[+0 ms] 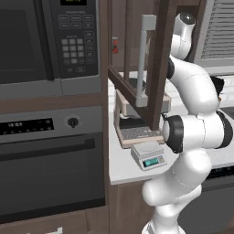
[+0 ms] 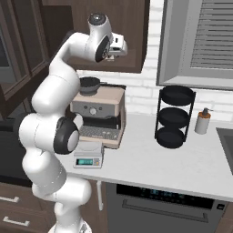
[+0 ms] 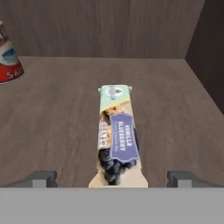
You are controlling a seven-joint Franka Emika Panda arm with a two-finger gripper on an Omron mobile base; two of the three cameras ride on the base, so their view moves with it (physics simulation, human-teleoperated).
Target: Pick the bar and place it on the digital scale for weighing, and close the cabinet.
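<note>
The bar point(image 3: 117, 139) lies flat on the wooden cabinet shelf point(image 3: 175, 109), lengthwise between the two fingers point(image 3: 41, 178), which stand wide apart on either side of its near end, not touching it. A red can point(image 3: 8, 61) sits off to the side. Down on the counter point(image 2: 150, 159), the digital scale point(image 2: 88, 154) waits before the espresso machine point(image 2: 98, 111). The cabinet door point(image 1: 146, 64) stands open.

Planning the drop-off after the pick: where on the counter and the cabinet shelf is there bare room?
Counter: open between the digital scale and the tiered black rack, and along the front edge. Crowded at the espresso machine right behind the scale. Shelf: bare wood either side of the bar; a red can fills one far corner.
</note>
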